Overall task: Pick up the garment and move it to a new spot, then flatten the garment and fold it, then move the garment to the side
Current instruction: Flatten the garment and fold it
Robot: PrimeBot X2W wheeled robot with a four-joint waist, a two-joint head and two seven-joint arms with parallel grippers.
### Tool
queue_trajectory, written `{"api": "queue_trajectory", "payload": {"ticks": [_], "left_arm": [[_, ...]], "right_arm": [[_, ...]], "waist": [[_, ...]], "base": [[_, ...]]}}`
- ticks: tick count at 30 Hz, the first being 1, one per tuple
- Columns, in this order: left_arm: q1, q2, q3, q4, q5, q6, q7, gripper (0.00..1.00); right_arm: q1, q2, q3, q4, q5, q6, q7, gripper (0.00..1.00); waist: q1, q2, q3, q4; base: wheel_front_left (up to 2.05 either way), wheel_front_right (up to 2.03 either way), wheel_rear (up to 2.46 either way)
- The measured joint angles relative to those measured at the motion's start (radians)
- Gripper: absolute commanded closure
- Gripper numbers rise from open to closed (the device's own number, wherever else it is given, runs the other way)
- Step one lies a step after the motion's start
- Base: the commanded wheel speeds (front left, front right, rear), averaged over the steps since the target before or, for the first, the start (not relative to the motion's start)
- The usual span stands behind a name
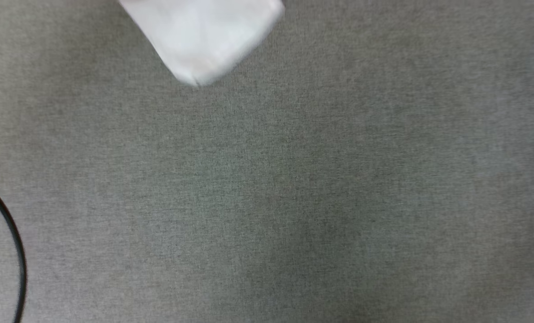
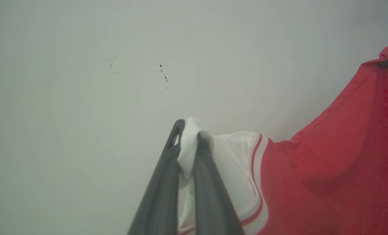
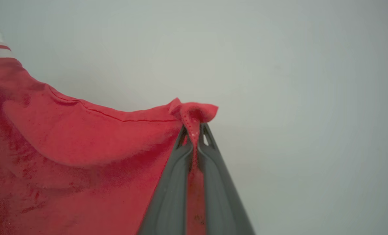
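Left tool [image 2: 190, 132] pinching garment [image 2: 327, 179]; right tool [image 3: 194, 130] pinching too.

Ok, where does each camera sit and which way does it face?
Head: on the head, facing down at grey cloth surface; blurred pale shape at top, unclear what.
Left wrist: looks along left gripper, shut on the white sleeve of the garment.
Right wrist: looks along right gripper, shut on its red edge.
Shared: both wrist views show the garment.

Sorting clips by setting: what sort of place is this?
Likely an indoor test room, hard to be sure: grey woven surface, plain pale wall or ceiling with small marks, black cable.
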Motion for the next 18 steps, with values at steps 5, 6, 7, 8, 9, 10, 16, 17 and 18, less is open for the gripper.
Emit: {"api": "queue_trajectory", "payload": {"ticks": [5,6,7,8,9,10,16,17,18], "left_arm": [[-0.174,-0.05,-0.005,0.12,0.025,-0.058,-0.011,1.0],[-0.203,-0.062,-0.007,0.14,0.028,-0.066,-0.014,1.0],[-0.231,-0.071,-0.007,0.161,0.032,-0.072,-0.017,1.0],[-0.256,-0.078,-0.004,0.181,0.033,-0.079,-0.022,1.0],[-0.278,-0.085,0.0,0.203,0.033,-0.081,-0.029,1.0],[-0.297,-0.092,0.004,0.221,0.031,-0.083,-0.036,1.0],[-0.332,-0.113,-0.015,0.319,0.026,-0.115,-0.065,1.0],[-0.329,-0.114,-0.02,0.331,0.025,-0.122,-0.07,1.0],[-0.321,-0.115,-0.023,0.341,0.023,-0.123,-0.08,1.0]], "right_arm": [[-0.13,0.014,0.001,0.043,-0.053,0.0,0.003,1.0],[-0.153,0.014,0.001,0.052,-0.06,0.0,0.003,1.0],[-0.175,0.013,0.002,0.062,-0.069,0.0,0.002,1.0],[-0.195,0.013,0.008,0.07,-0.077,0.0,0.001,1.0],[-0.212,0.014,0.013,0.078,-0.078,0.0,-0.002,1.0],[-0.228,0.013,0.025,0.088,-0.087,0.0,-0.003,1.0],[-0.251,0.017,0.099,0.149,-0.085,0.0,-0.038,1.0],[-0.25,0.019,0.114,0.16,-0.082,0.0,-0.045,1.0],[-0.245,0.022,0.128,0.17,-0.077,0.0,-0.056,1.0]], "waist": [[0.0,0.0,0.048,0.004],[0.0,0.0,0.055,0.006],[0.0,0.0,0.063,0.008],[0.0,0.0,0.07,0.01],[0.0,0.0,0.076,0.012],[0.0,0.0,0.082,0.014],[0.0,0.0,0.106,0.021],[-0.0001,0.0,0.107,0.022],[0.0,0.0,0.108,0.022]], "base": [[0.0,0.0,0.0],[0.0,0.0,0.0],[0.0,0.0,0.0],[0.0,0.0,0.0],[0.0,0.0,0.0],[0.0,0.0,0.0],[0.0,0.0,0.0],[0.0,0.0,0.0],[0.0,0.0,0.0]]}}
